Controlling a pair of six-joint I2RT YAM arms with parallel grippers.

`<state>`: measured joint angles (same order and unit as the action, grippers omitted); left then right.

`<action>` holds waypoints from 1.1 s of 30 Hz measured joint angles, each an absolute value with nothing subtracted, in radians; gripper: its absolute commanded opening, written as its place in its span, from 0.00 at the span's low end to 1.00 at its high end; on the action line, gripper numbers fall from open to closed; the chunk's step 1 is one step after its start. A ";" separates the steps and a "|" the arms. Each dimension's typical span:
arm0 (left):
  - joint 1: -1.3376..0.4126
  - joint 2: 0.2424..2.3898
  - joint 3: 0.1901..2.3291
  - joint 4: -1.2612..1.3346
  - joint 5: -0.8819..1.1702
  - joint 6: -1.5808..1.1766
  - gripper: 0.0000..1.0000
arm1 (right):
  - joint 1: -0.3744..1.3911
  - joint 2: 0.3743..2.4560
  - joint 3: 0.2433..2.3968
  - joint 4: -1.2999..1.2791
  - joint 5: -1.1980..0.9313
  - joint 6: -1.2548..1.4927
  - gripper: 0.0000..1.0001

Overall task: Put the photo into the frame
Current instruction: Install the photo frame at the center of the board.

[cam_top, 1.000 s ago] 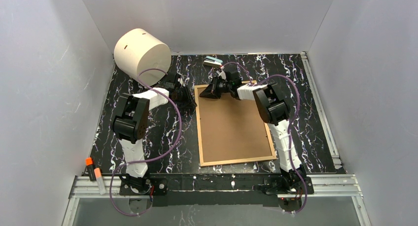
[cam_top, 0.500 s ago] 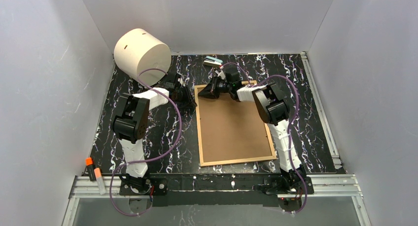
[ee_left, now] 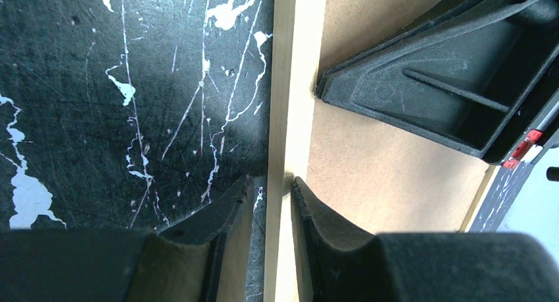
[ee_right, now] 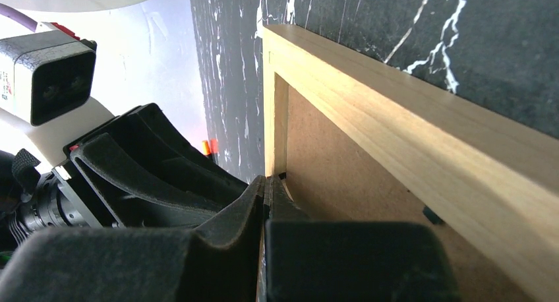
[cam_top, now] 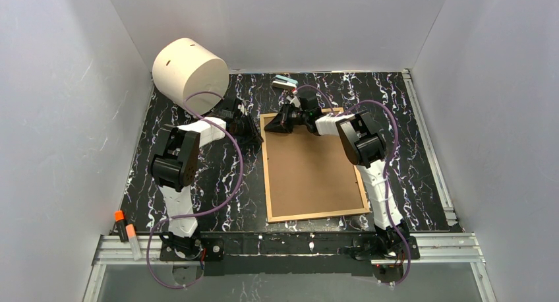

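As it lies face-down, frame (cam_top: 313,170): stiff, glazed; I'd grip rails.
Left hand (ee_left: 271,186): clamps its rail.
Right hand (ee_right: 265,183): closed.

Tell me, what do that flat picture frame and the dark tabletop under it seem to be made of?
Frame: the rim looks like pale, unvarnished wood, with grain lines visible up close. The back is matt brown board with no grain, probably fibreboard. Tabletop: black with white veins like marble, though fine scratches suggest a laminate or printed sheet.
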<state>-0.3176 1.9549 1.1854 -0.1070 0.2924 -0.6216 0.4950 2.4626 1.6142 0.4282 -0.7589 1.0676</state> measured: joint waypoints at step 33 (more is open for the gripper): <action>-0.318 1.954 1.171 -0.084 0.295 -0.626 0.23 | 0.504 2.463 1.668 0.303 -0.727 1.009 0.08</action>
